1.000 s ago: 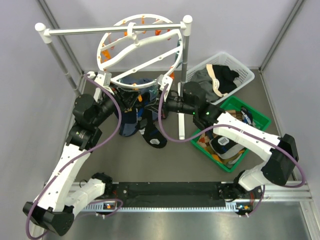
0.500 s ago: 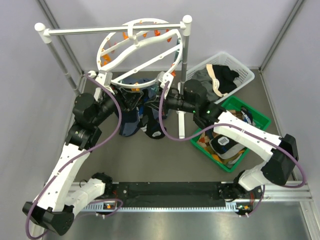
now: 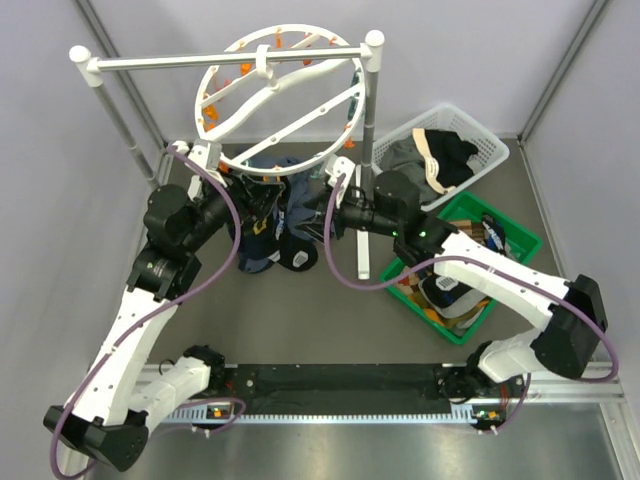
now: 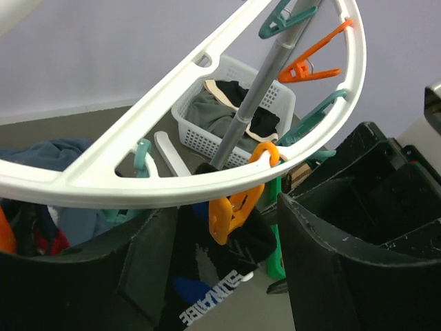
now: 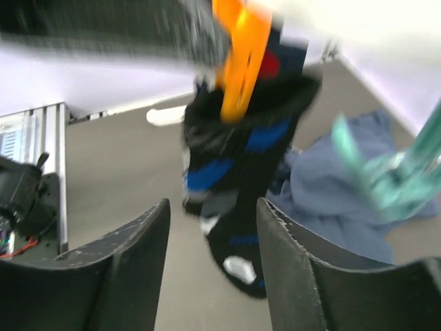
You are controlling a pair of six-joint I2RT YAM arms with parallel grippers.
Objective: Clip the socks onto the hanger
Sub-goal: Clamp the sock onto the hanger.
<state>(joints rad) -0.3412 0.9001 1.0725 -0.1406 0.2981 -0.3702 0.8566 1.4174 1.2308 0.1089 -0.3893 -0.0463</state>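
Sock [image 4: 220, 269], dark with blue and white marks, pinned by an orange clip [image 5: 238, 62] under the rim of the round white hanger [image 4: 172, 186], hooked over the rack bar [image 3: 200, 62]. Left gripper [image 4: 224, 210] jaws spread either side of it; right gripper [image 5: 213, 207] jaws parted too, nothing held. Blue-grey garment [image 5: 331, 186] lying behind.

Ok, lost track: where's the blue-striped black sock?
Centre of right wrist view: the sock hangs from an orange clip, blue garment on its right.
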